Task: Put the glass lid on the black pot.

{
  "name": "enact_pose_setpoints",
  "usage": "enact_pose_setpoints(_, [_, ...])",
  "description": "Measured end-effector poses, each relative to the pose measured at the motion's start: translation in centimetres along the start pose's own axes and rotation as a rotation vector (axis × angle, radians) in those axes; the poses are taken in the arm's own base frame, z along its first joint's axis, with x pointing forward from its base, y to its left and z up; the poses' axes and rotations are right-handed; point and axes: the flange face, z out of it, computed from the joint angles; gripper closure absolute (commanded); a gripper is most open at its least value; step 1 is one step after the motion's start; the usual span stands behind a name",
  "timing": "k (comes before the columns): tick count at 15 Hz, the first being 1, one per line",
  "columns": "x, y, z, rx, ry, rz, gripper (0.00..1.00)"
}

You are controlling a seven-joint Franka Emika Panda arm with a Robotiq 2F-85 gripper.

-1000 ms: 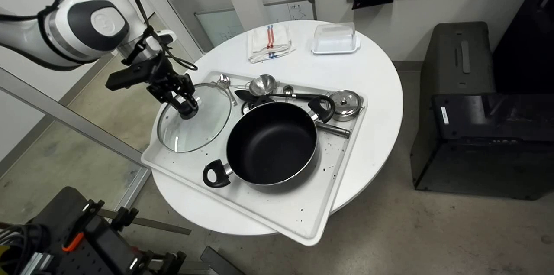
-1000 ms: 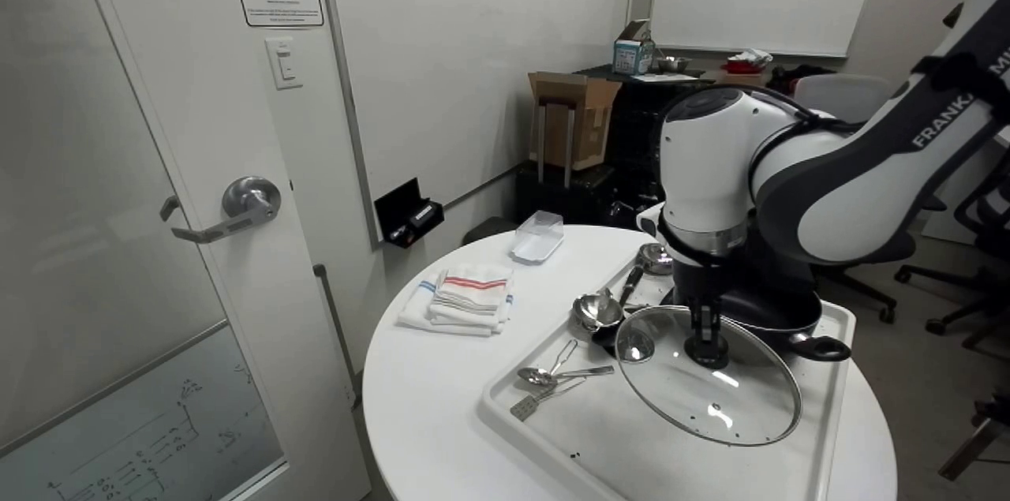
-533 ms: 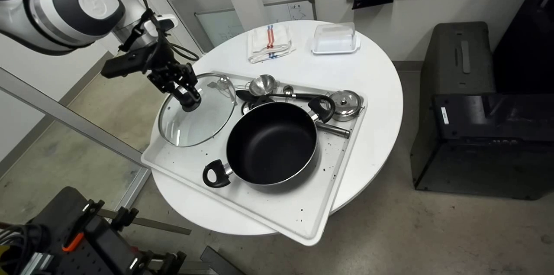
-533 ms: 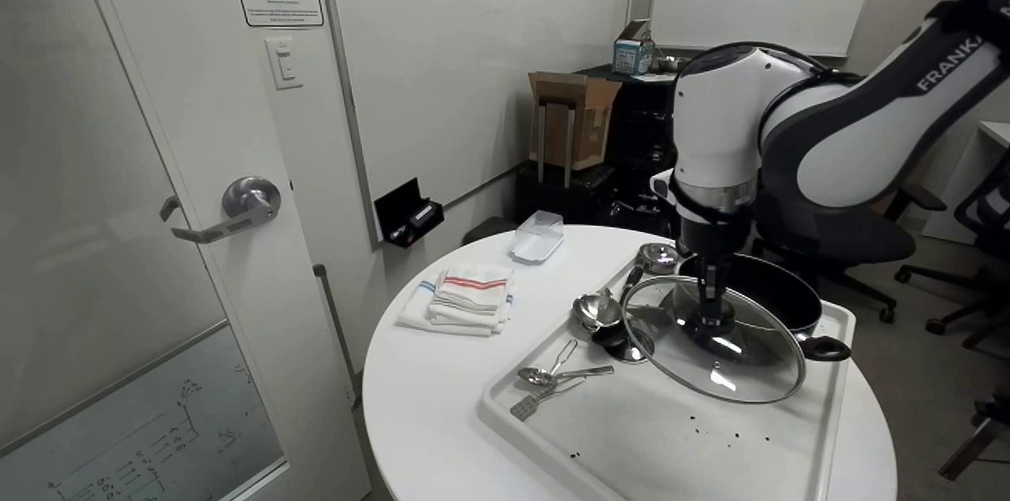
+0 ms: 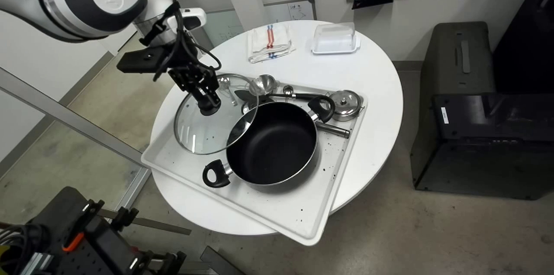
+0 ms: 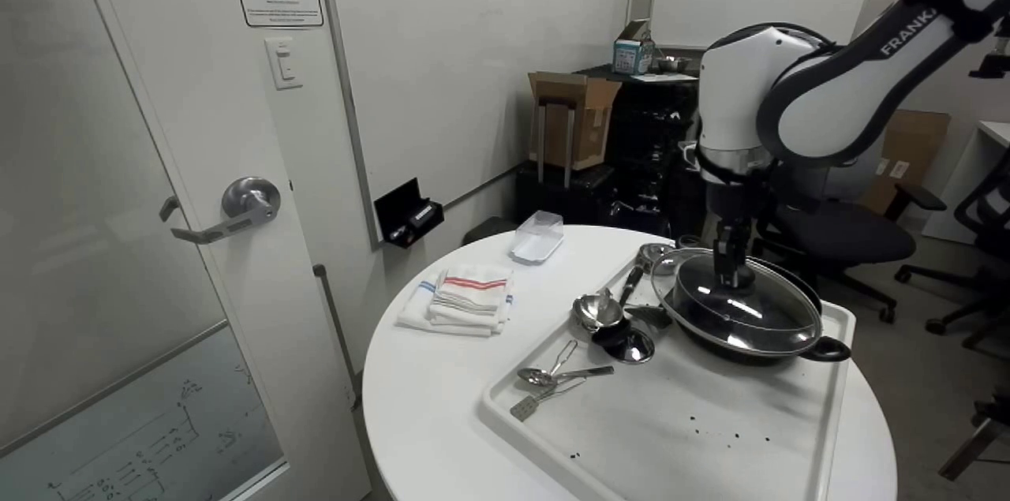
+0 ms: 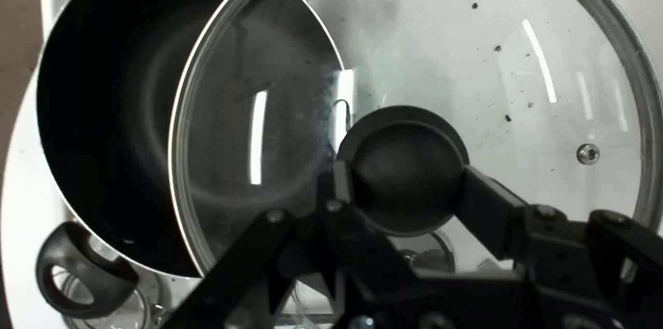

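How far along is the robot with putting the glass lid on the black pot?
Looks done: the gripper holds the lid by its knob, up off the tray. In hand: the lid hangs over only one side of the pot in the wrist view. Left, most likely: centring it, lowering it into place and letting go, since much of the pot's dark inside shows uncovered.

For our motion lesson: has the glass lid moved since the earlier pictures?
Yes: in an exterior view, the lid has shifted toward the unmoved pot, now partly overlapping it.
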Motion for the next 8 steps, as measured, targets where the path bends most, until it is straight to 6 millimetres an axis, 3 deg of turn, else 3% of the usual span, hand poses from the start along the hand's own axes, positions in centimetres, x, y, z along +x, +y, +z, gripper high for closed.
enact_pose_setpoints(8, [-1.0,7.6,0.8,0.035,-0.053,0.205,0.74])
